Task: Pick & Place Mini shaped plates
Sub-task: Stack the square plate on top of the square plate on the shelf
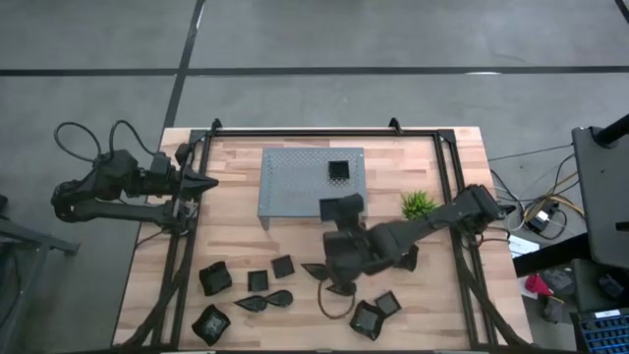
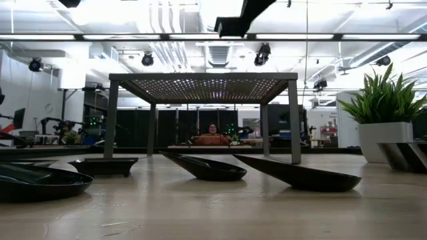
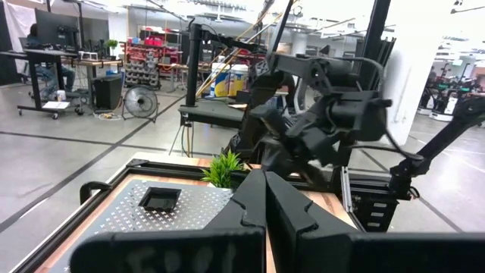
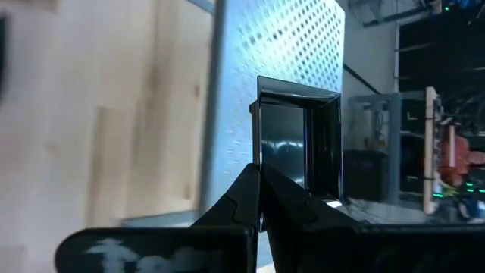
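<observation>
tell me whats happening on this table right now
The right pincer is shut on a square black plate, holding it at the front edge of the grey perforated rack. One small square plate already sits on top of the rack. About nine more black plates, square and leaf-shaped, lie on the wooden table in front of it, beside a small green plant. The left pincer is shut and empty, waiting at the table's left edge.
</observation>
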{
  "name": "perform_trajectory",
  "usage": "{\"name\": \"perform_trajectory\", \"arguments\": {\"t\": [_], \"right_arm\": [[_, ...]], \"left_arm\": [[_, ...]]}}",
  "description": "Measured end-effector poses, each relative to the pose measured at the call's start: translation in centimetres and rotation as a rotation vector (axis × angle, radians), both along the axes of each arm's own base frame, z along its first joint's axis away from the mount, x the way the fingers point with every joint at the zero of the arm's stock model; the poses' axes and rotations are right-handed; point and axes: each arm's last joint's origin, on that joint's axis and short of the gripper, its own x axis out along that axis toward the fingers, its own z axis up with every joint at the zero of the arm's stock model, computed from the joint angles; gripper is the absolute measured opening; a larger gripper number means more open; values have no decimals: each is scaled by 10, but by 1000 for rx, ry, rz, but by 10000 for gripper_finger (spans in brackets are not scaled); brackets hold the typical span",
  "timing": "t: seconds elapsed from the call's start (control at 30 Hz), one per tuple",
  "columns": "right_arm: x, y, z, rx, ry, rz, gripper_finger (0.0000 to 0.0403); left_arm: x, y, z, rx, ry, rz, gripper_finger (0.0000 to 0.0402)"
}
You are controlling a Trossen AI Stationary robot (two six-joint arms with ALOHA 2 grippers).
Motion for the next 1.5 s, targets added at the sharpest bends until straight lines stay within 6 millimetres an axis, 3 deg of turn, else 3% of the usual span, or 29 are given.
{"name": "perform_trajectory", "arguments": {"t": [0.23,0.63,0.83,1.07,1.5], "right_arm": [[5,-41,0,-45,70,-43,8],[-18,-87,16,32,-98,28,8],[-31,-114,9,54,-101,24,8],[-32,-131,-7,58,-66,19,8],[-27,-142,-18,56,-58,4,8]], "left_arm": [[0,0,0,0,0,0,0],[0,0,0,0,0,0,0],[0,0,0,0,0,0,0],[0,0,0,0,1,0,0],[0,0,0,0,0,0,0]]}}
